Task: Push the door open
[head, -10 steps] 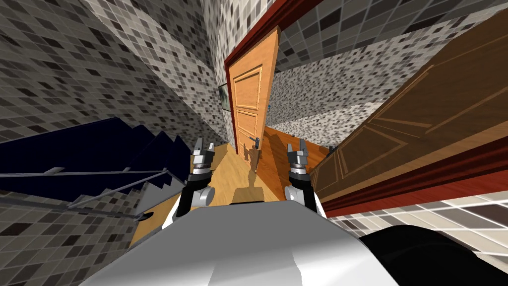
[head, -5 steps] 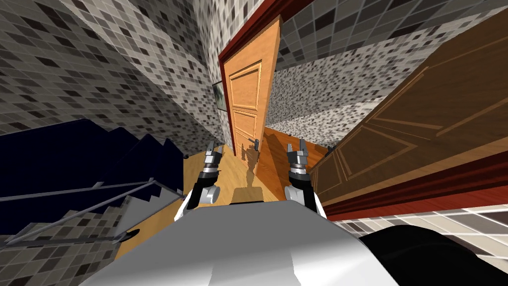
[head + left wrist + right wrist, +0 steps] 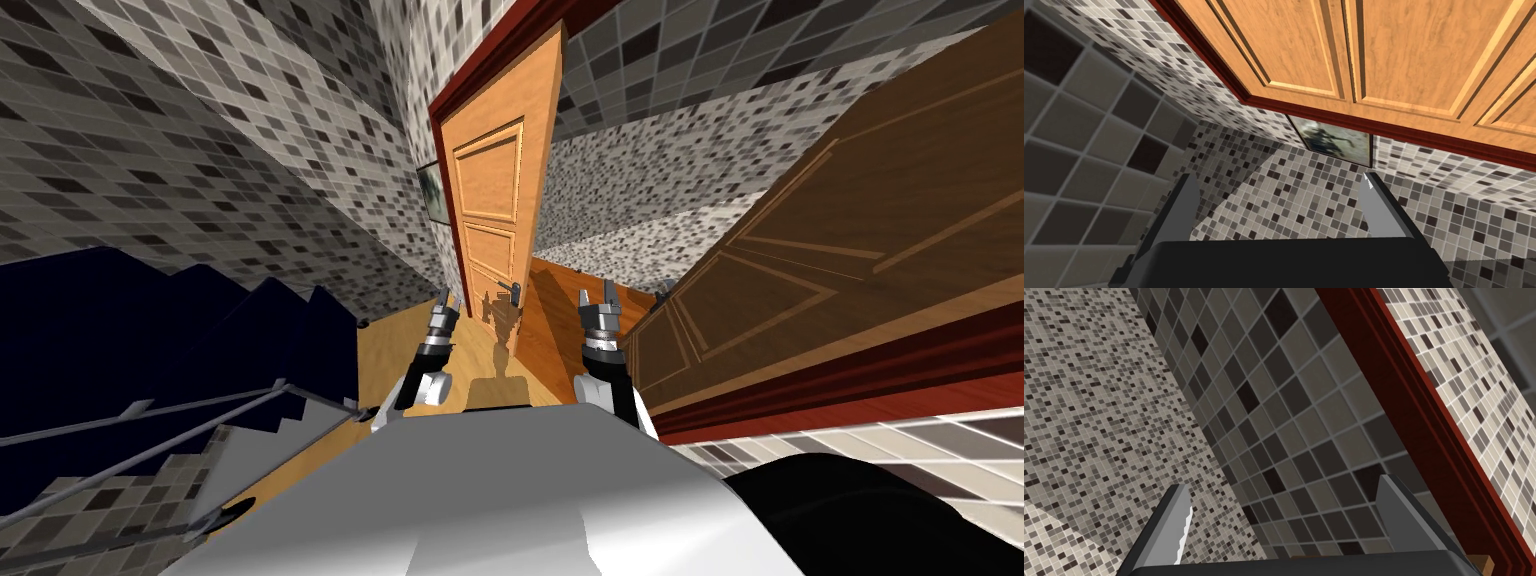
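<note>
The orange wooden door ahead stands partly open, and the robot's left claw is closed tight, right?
Not quite. The left claw is open, its two fingers standing well apart, as the left wrist view shows. The orange wooden door ahead does stand partly open.

Door (image 3: pixel 492 200) ahead, stairs (image 3: pixel 285 320) to its left, second door (image 3: pixel 860 260) on the right

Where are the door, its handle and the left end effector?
door (image 3: pixel 488 175), head view, upper panel.
handle (image 3: pixel 513 291), head view, dark lever.
left end effector (image 3: pixel 447 299), head view, between its fingertips.
</note>
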Controlling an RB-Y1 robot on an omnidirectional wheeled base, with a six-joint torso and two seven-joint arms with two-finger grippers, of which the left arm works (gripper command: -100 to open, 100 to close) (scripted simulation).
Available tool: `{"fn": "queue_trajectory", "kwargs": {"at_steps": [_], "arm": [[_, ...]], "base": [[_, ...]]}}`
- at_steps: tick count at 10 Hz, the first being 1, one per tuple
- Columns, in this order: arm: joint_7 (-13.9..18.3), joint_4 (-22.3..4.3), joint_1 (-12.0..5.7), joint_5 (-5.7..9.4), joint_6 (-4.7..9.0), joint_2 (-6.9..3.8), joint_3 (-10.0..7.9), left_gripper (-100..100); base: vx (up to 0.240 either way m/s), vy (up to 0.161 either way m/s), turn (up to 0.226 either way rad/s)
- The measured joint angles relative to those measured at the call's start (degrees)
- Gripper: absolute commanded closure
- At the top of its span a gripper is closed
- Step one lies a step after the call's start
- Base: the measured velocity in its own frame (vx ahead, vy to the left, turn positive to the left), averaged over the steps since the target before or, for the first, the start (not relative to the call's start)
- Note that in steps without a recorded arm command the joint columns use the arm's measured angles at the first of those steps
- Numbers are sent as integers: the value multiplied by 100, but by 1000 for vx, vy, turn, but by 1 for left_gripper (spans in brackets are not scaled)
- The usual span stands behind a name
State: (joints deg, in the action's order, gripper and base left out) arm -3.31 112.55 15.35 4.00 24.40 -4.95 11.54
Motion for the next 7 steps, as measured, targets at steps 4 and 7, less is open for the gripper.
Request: {"fn": "queue_trajectory", "kwargs": {"at_steps": [4, 7], "arm": [[125, -518, -266, -13, -112, -67, 168, -100], [192, -850, -416, -50, -213, -69, 343, -100]], "base": [[82, 75, -107], [89, 79, -107]]}}
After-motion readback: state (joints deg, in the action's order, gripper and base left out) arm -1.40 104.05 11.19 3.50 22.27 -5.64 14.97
